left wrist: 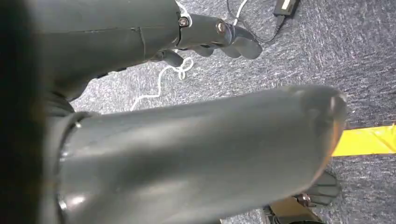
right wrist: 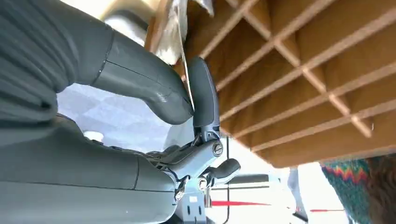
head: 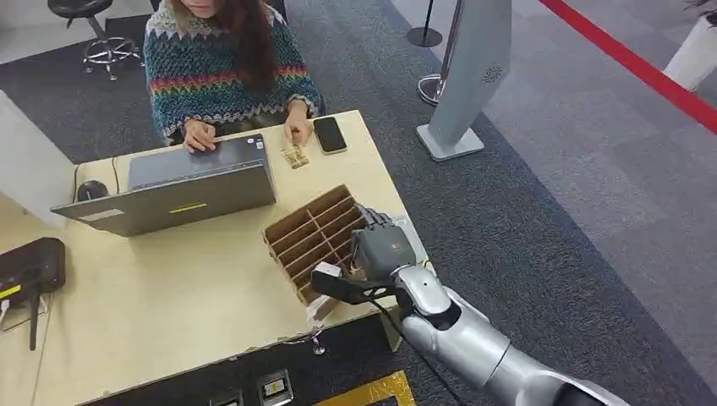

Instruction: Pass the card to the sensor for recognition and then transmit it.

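1. Right wrist view, nearest: right hand (right wrist: 196, 100) pinching the card (right wrist: 183, 60) between thick grey thumb and a darker finger; card seen edge-on as a thin pale line, right beside the wooden divider box (right wrist: 299, 70), just outside its slatted compartments; card's face not readable.
2. Left wrist view: left hand (left wrist: 205, 93) hanging over grey carpet, thumb and fingers (left wrist: 219, 32) apart with nothing between them; a white cord (left wrist: 159, 84) looped on the floor beyond, a strip of yellow tape (left wrist: 364, 140) past the thumb tip.
3. Head view, near edge: silver right arm entering from the lower right, hand poised over the near right corner of the table (head: 169, 296), touching or just above the box's near end; cannot tell which; box set at an angle, close to the table's right edge.
4. Mid table: wide bare tabletop left of the box; a black device (head: 30, 266) at the far left edge; an open laptop (head: 194, 182) beyond the box, close to it.
5. Far edge: a phone (head: 330, 134) and a small tan item (head: 293, 156) beside the hands of a seated person (head: 224, 59) in a patterned sweater.
6. Right of the table: open carpet (head: 550, 211); further off, a grey leaning panel on a flat base (head: 465, 76); a red barrier belt (head: 626, 59) beyond.
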You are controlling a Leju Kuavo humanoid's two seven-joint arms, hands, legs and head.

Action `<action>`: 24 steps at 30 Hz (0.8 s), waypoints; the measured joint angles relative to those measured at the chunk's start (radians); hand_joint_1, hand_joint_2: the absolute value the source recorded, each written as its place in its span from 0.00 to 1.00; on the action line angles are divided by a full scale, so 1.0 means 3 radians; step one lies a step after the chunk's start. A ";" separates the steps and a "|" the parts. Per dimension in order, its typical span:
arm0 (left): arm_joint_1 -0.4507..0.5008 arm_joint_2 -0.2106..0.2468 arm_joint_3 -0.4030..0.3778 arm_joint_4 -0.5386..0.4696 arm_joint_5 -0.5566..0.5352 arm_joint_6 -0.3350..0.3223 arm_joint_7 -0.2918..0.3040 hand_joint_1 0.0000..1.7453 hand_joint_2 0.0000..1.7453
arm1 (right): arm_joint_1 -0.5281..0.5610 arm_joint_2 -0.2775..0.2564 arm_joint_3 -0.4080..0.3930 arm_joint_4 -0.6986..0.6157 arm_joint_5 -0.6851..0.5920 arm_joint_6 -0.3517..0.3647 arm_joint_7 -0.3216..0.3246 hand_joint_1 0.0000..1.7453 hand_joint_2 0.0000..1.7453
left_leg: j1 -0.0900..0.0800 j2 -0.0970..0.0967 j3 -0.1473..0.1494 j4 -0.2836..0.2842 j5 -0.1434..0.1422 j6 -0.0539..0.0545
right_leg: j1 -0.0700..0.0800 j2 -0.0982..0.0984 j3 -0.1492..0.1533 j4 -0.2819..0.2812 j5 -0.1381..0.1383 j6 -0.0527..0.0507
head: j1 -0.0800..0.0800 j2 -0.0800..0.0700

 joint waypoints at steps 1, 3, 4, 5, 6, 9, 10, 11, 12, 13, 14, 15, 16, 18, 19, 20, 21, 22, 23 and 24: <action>-0.0005 0.0000 0.0000 0.0000 -0.0003 -0.0001 0.0000 0.00 0.00 | -0.0026 -0.0003 -0.0016 -0.0013 0.0013 0.0009 -0.0011 1.00 1.00 | 0.0000 0.0000 0.0000 0.0000 0.0000 0.0000 | 0.0000 0.0000 0.0000 0.0000 0.0000 0.0000 | 0.0000 0.0000; -0.0015 -0.0003 0.0000 0.0000 -0.0005 -0.0003 0.0000 0.00 0.00 | -0.0112 -0.0012 -0.0048 -0.0052 0.0027 0.0046 -0.0020 1.00 1.00 | 0.0000 0.0000 0.0000 0.0000 0.0000 0.0000 | 0.0000 0.0000 0.0000 0.0000 0.0000 0.0000 | 0.0000 0.0000; -0.0021 -0.0008 -0.0001 0.0000 -0.0008 -0.0003 0.0000 0.00 0.00 | -0.0171 -0.0027 -0.0065 -0.0076 0.0032 0.0068 -0.0023 1.00 1.00 | 0.0000 0.0001 0.0000 0.0000 0.0000 0.0000 | 0.0000 0.0001 0.0000 0.0000 0.0001 0.0000 | 0.0000 0.0000; -0.0027 -0.0009 0.0000 0.0000 -0.0008 -0.0003 0.0000 0.00 0.00 | -0.0228 -0.0037 -0.0074 -0.0102 0.0034 0.0090 -0.0023 1.00 1.00 | 0.0000 0.0001 0.0000 0.0000 0.0000 0.0000 | 0.0000 0.0001 0.0000 0.0000 0.0001 0.0000 | 0.0000 0.0000; -0.0031 -0.0011 0.0000 0.0000 -0.0009 -0.0003 0.0000 0.00 0.00 | -0.0277 -0.0048 -0.0078 -0.0126 0.0034 0.0113 -0.0022 1.00 1.00 | 0.0000 0.0001 0.0000 0.0000 0.0001 0.0000 | 0.0000 0.0001 0.0000 0.0000 0.0001 0.0000 | 0.0000 0.0000; -0.0045 -0.0020 -0.0001 0.0000 -0.0009 0.0000 0.0000 0.00 0.00 | -0.0414 -0.0076 -0.0079 -0.0191 0.0033 0.0159 -0.0022 1.00 1.00 | 0.0000 0.0001 0.0000 0.0000 0.0001 -0.0001 | 0.0000 0.0001 0.0000 0.0000 0.0002 0.0000 | 0.0000 0.0000; -0.0051 -0.0023 -0.0001 0.0000 -0.0008 0.0001 0.0000 0.00 0.00 | -0.0461 -0.0083 -0.0078 -0.0215 0.0024 0.0172 -0.0020 1.00 1.00 | 0.0000 0.0001 0.0000 0.0000 0.0001 -0.0001 | 0.0000 0.0000 0.0000 0.0000 0.0002 0.0000 | 0.0000 0.0000; -0.0055 -0.0025 0.0000 0.0000 -0.0008 0.0001 0.0000 0.00 0.00 | -0.0506 -0.0089 -0.0078 -0.0229 0.0023 0.0178 -0.0019 1.00 1.00 | 0.0000 0.0001 0.0000 0.0000 0.0001 -0.0001 | 0.0000 0.0000 0.0000 0.0000 0.0002 0.0000 | 0.0000 0.0000; -0.0058 -0.0027 -0.0001 0.0000 -0.0008 0.0001 0.0000 0.00 0.00 | -0.0544 -0.0093 -0.0076 -0.0242 0.0022 0.0182 -0.0017 1.00 1.00 | 0.0000 0.0001 0.0000 0.0000 0.0001 -0.0001 | 0.0000 0.0001 0.0000 0.0000 0.0002 0.0000 | 0.0000 0.0000; -0.0061 -0.0027 -0.0001 0.0000 -0.0008 0.0003 0.0000 0.00 0.00 | -0.0578 -0.0103 -0.0075 -0.0254 0.0013 0.0184 -0.0015 1.00 1.00 | 0.0000 0.0001 0.0000 0.0000 0.0001 -0.0001 | 0.0000 0.0001 0.0000 0.0000 0.0002 0.0000 | 0.0000 0.0000; -0.0063 -0.0028 -0.0001 0.0000 -0.0006 0.0004 0.0000 0.00 0.00 | -0.0603 -0.0111 -0.0073 -0.0264 0.0004 0.0186 -0.0012 1.00 1.00 | 0.0000 0.0000 -0.0001 0.0000 0.0001 -0.0001 | 0.0000 0.0000 0.0000 0.0000 0.0002 0.0000 | 0.0000 0.0000; -0.0064 -0.0028 -0.0001 0.0000 -0.0006 0.0005 0.0000 0.00 0.00 | -0.0627 -0.0115 -0.0071 -0.0270 -0.0014 0.0186 -0.0009 1.00 1.00 | 0.0000 0.0000 -0.0001 0.0000 0.0001 -0.0001 | 0.0000 0.0001 0.0000 0.0000 0.0002 0.0000 | 0.0000 0.0000; -0.0064 -0.0028 -0.0001 0.0000 -0.0005 0.0005 0.0000 0.00 0.00 | -0.0650 -0.0116 -0.0069 -0.0270 -0.0033 0.0184 -0.0003 1.00 1.00 | 0.0000 0.0001 -0.0001 0.0000 0.0001 -0.0001 | 0.0000 0.0001 -0.0001 0.0000 0.0002 0.0000 | 0.0000 0.0000; -0.0064 -0.0028 0.0000 0.0000 -0.0005 0.0005 0.0000 0.00 0.00 | -0.0702 -0.0117 -0.0062 -0.0270 -0.0053 0.0181 0.0006 1.00 1.00 | 0.0000 0.0001 -0.0001 0.0000 0.0001 -0.0001 | 0.0000 0.0001 -0.0001 0.0000 0.0002 0.0000 | 0.0000 0.0000; -0.0065 -0.0028 -0.0001 0.0000 -0.0005 0.0005 0.0000 0.00 0.00 | -0.0732 -0.0117 -0.0059 -0.0270 -0.0058 0.0181 0.0008 1.00 1.00 | 0.0000 0.0001 -0.0001 0.0000 0.0001 -0.0001 | 0.0000 0.0001 -0.0001 0.0000 0.0002 0.0000 | 0.0000 0.0000; -0.0065 -0.0028 -0.0001 0.0000 -0.0006 0.0005 0.0000 0.00 0.00 | -0.0763 -0.0117 -0.0051 -0.0270 -0.0062 0.0181 0.0006 1.00 1.00 | 0.0000 0.0001 -0.0001 0.0000 0.0001 -0.0001 | 0.0000 0.0001 -0.0001 0.0000 0.0002 0.0000 | 0.0000 0.0000; -0.0066 -0.0029 -0.0001 0.0000 -0.0008 0.0004 0.0000 0.00 0.00 | -0.0795 -0.0118 -0.0041 -0.0270 -0.0066 0.0181 0.0006 1.00 1.00 | 0.0000 0.0001 -0.0001 0.0000 0.0001 -0.0001 | 0.0000 0.0001 -0.0001 0.0001 0.0002 0.0000 | 0.0000 0.0000; -0.0067 -0.0029 -0.0001 0.0000 -0.0019 -0.0004 0.0000 0.00 0.00 | -0.0828 -0.0118 -0.0032 -0.0270 -0.0088 0.0186 -0.0004 1.00 1.00 | 0.0000 0.0001 -0.0002 0.0000 0.0001 -0.0001 | 0.0000 0.0001 -0.0001 0.0001 0.0002 0.0000 | 0.0000 0.0000; -0.0070 -0.0029 -0.0001 0.0000 -0.0039 -0.0022 0.0005 0.00 0.00 | -0.0873 -0.0118 -0.0020 -0.0267 -0.0116 0.0197 -0.0017 1.00 1.00 | 0.0000 0.0001 -0.0002 0.0000 0.0001 -0.0001 | 0.0000 0.0001 -0.0001 0.0001 0.0002 0.0000 | 0.0000 0.0000; -0.0076 -0.0029 -0.0001 0.0000 -0.0050 -0.0027 0.0011 0.00 0.00 | -0.0925 -0.0118 -0.0012 -0.0263 -0.0143 0.0211 -0.0027 1.00 1.00 | 0.0000 0.0001 -0.0002 0.0000 0.0001 -0.0001 | 0.0000 0.0001 -0.0002 0.0001 0.0002 0.0000 | -0.0001 0.0000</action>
